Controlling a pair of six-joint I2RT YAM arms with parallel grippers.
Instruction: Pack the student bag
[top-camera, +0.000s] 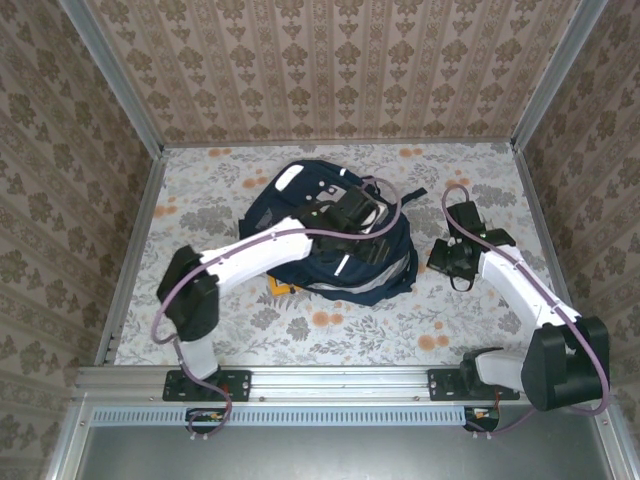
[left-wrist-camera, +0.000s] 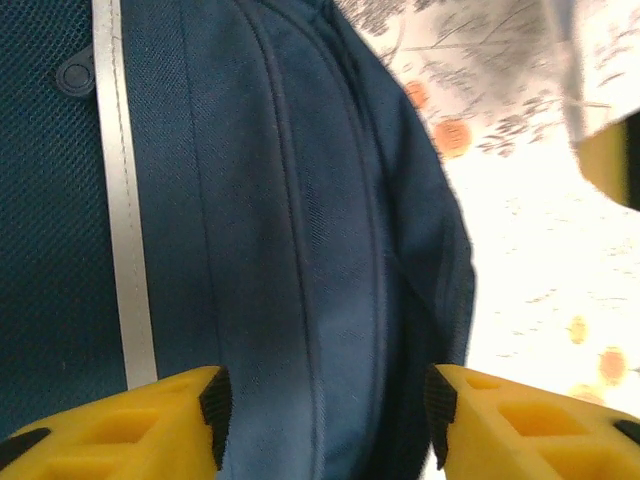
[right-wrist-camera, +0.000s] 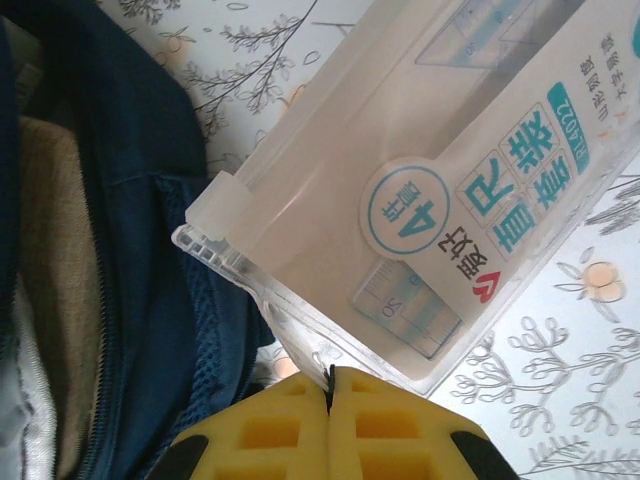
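Observation:
The student bag (top-camera: 340, 262) is a navy backpack lying in the middle of the table. My left gripper (top-camera: 352, 222) is over it. In the left wrist view its yellow fingers (left-wrist-camera: 180, 425) stand apart, open, straddling a fold of the bag's navy fabric (left-wrist-camera: 290, 220) next to the white stripe (left-wrist-camera: 125, 250). My right gripper (top-camera: 448, 262) is just right of the bag. In the right wrist view it (right-wrist-camera: 329, 385) is shut on the thin edge of a clear plastic ruler case (right-wrist-camera: 420, 190), held beside the bag's open mouth (right-wrist-camera: 60, 260).
A small yellow thing (top-camera: 280, 288) peeks out under my left arm at the bag's near-left edge. Patterned walls close in the floral table (top-camera: 330, 330) on three sides. Bare tabletop lies in front of the bag and at the far corners.

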